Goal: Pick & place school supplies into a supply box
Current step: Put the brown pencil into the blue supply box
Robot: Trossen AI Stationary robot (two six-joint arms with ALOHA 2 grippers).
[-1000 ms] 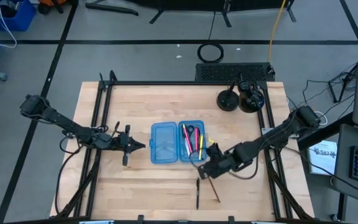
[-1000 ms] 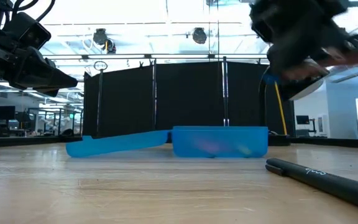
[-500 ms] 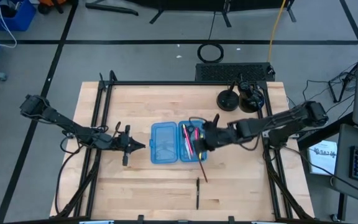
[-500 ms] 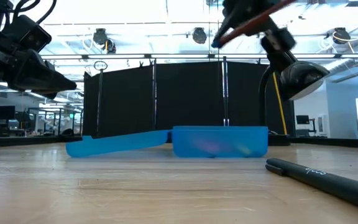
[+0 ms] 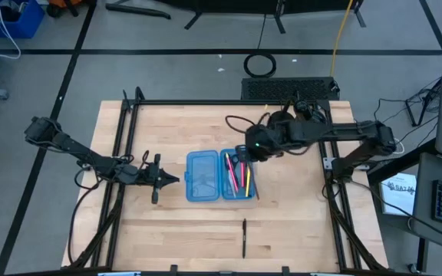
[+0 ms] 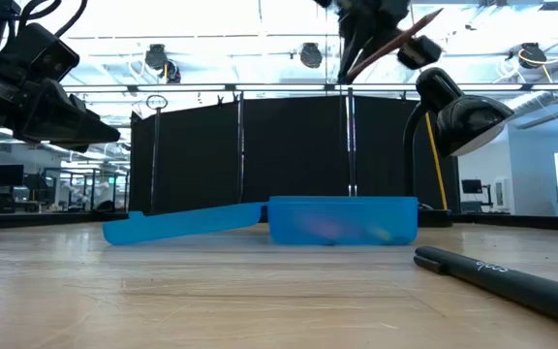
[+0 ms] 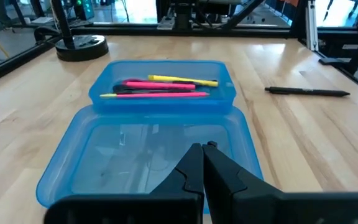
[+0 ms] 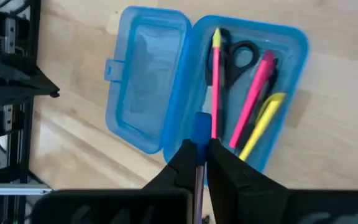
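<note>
The supply box, translucent blue, lies open on the table with its lid on the left and its tray on the right. In the tray lie black-handled scissors, pink pens and a yellow one. My right gripper hangs high above the tray's far end, shut on a reddish pencil. A black pen lies flat on the table nearer the near edge. My left gripper hovers shut just left of the lid. My right gripper pinches the reddish pencil between its two fingers, coming from above and pointing down. The pencil's blue-tipped end sticks out just past the fingertips. The pencil is lifted clear, and its shaft slants upward from the fingers.
Two black round bases stand at the table's far right. Black frame rails run along the left and right sides. Bare wood lies left of the black pen along the near edge.
My right gripper has carried the pencil from above the table near the box's near-right corner, up and toward the far edge, to a place over the tray's far end. The pencil, which was already held in the air, is now lifted clear and high.
</note>
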